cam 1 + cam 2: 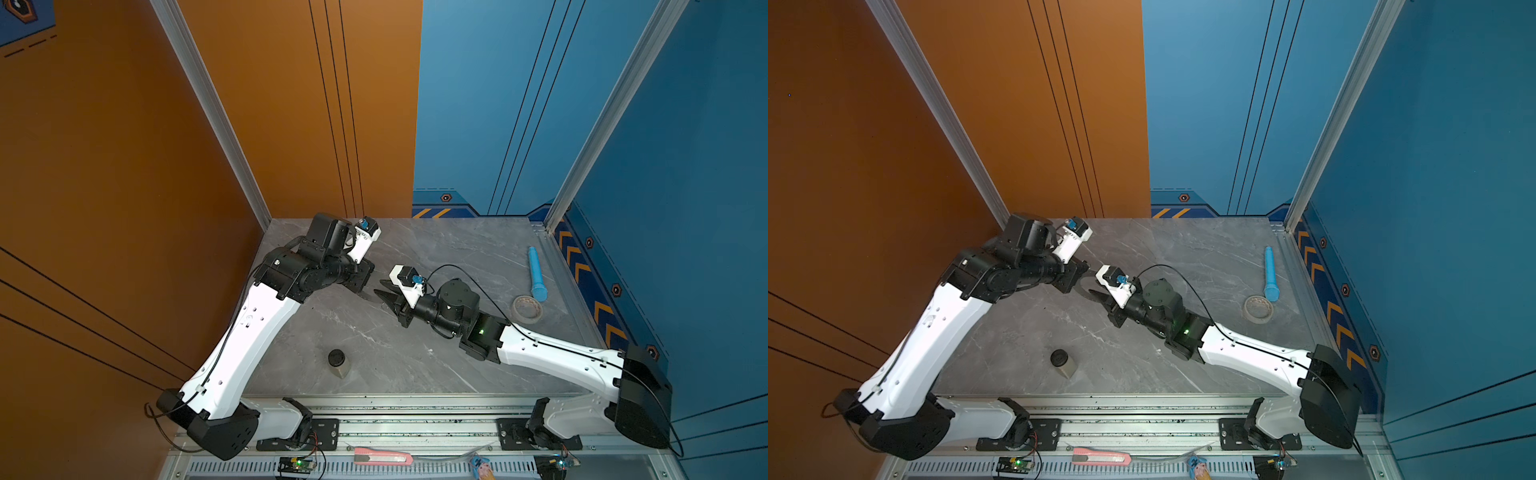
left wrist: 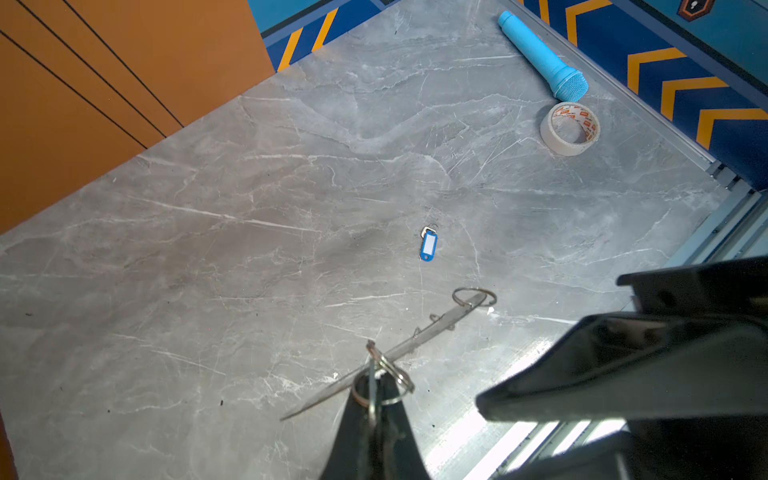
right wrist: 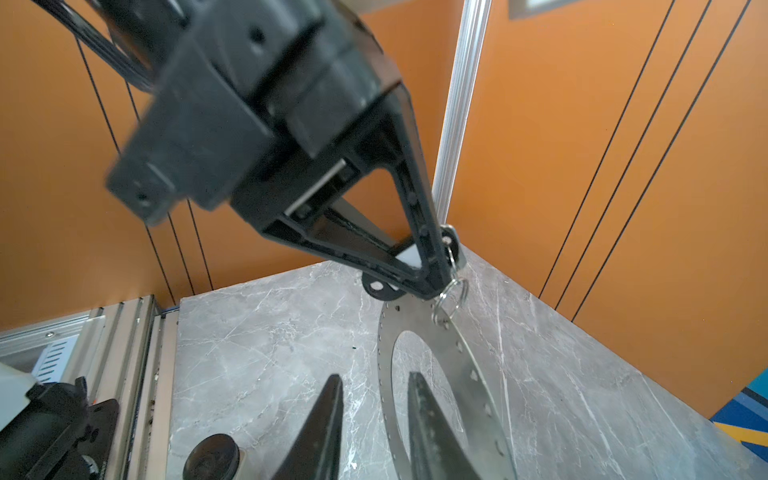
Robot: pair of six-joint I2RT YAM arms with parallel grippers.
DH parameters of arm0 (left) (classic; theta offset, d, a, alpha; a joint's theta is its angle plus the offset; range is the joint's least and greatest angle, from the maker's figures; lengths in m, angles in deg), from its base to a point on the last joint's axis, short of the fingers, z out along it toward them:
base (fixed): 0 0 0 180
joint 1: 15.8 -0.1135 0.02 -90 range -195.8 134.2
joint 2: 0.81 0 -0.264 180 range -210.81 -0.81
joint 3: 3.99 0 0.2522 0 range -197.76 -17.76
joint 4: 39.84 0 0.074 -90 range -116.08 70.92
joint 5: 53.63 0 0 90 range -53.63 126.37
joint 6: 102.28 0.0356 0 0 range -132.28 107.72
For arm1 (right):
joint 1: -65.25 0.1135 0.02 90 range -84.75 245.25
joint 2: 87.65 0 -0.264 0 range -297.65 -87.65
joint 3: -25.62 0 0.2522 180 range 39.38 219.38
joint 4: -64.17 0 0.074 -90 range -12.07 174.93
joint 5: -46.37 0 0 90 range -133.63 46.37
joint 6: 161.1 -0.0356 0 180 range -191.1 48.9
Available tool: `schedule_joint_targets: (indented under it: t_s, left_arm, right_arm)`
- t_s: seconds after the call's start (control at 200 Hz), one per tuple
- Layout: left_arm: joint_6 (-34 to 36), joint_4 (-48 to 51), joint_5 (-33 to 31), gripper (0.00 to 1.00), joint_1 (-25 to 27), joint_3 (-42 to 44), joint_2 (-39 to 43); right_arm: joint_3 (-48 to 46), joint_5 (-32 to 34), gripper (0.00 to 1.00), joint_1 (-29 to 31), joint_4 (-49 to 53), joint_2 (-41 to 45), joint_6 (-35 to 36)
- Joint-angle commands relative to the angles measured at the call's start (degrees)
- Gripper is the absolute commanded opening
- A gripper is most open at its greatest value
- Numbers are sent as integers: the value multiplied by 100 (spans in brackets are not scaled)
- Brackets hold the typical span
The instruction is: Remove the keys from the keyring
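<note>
Mid tabletop (image 1: 457,257), left tool (image 3: 430,282) clenches black key (image 3: 378,287); right tool (image 3: 374,376) parted astride keyring (image 3: 463,374) edge.

Left fingers (image 2: 357,428) pinched shut on wire loop (image 2: 384,384) at rim of edge-on keyring (image 2: 419,336); blue key (image 2: 429,245) flat on desk (image 2: 208,249), apart; tape roll (image 2: 570,128) just beside blue microphone (image 2: 540,54).

Grey marbled tabletop (image 1: 457,249). Near its right edge, a light-blue plastic toy microphone (image 1: 536,274), head just beside a beige tape roll (image 1: 527,308). Toward the front, a small metal jar (image 1: 338,363), black-lidded. Pink utility knife (image 1: 382,457) beyond the front rail (image 1: 415,409).
</note>
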Motion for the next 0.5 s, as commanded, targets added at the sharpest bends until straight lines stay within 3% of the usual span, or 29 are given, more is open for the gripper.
schedule_joint_targets:
  t_s: [0.0, 0.496]
  left_arm:
    - [-277, 262, 124, 0, 43, -215, -7]
    - [-268, 393, 323, 0, 30, -420, -148]
  right_arm:
    - [142, 231, 26, -25, -504, -194, 20]
    - [638, -64, 21, -293, -711, -655, -32]
